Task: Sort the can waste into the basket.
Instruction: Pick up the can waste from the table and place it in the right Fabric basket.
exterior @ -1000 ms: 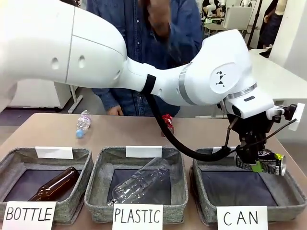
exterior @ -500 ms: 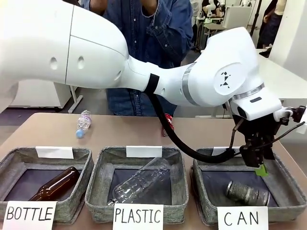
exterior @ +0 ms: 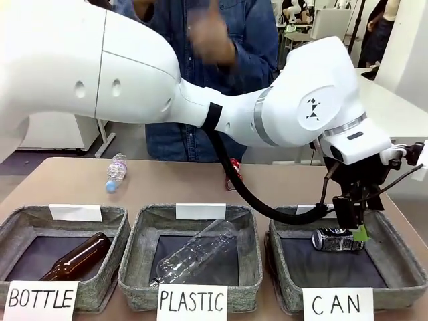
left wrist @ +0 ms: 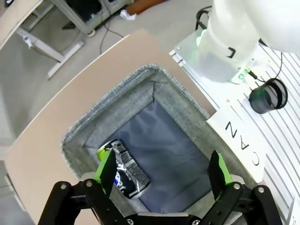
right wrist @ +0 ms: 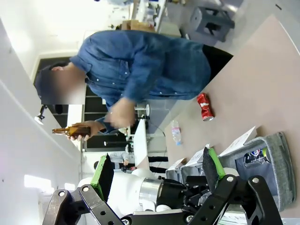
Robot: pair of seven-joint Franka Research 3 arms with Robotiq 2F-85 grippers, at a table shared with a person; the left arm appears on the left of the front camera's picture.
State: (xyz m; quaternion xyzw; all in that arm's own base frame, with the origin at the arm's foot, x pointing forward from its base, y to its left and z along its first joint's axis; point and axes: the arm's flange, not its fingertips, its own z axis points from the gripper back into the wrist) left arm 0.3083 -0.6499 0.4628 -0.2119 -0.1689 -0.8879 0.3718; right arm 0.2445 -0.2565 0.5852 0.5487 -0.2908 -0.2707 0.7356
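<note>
**One can in the basket, the red one out on the tabletop**

Look to the lower right of the front view. The black-blue can (exterior: 338,239) lies on its side on the dark lining of the basket (exterior: 401,261), near the basket's upper edge. Your left gripper (exterior: 352,215) hangs just above it with its jaws spread wide and holding nothing. In the left wrist view both green pads are clear of the can. The right gripper (right wrist: 156,172) has its jaws apart too, and empty.

Now the red can (exterior: 233,171). It sits on the tabletop (exterior: 167,184) near the middle of the front view, half hidden behind the arm's black hose and well apart from the basket. That's your next one, I'd say.

Expect it to be light and thin-walled. It looks dented, so a hard squeeze will likely crumple it further, and the painted metal looks slick. It's round, so a nudge may send it rolling.

Take it across the middle of the body, pads on opposite sides and away from the rims, and close gently. In the right wrist view it seems to lie on its side, so check that before you come down.
</note>
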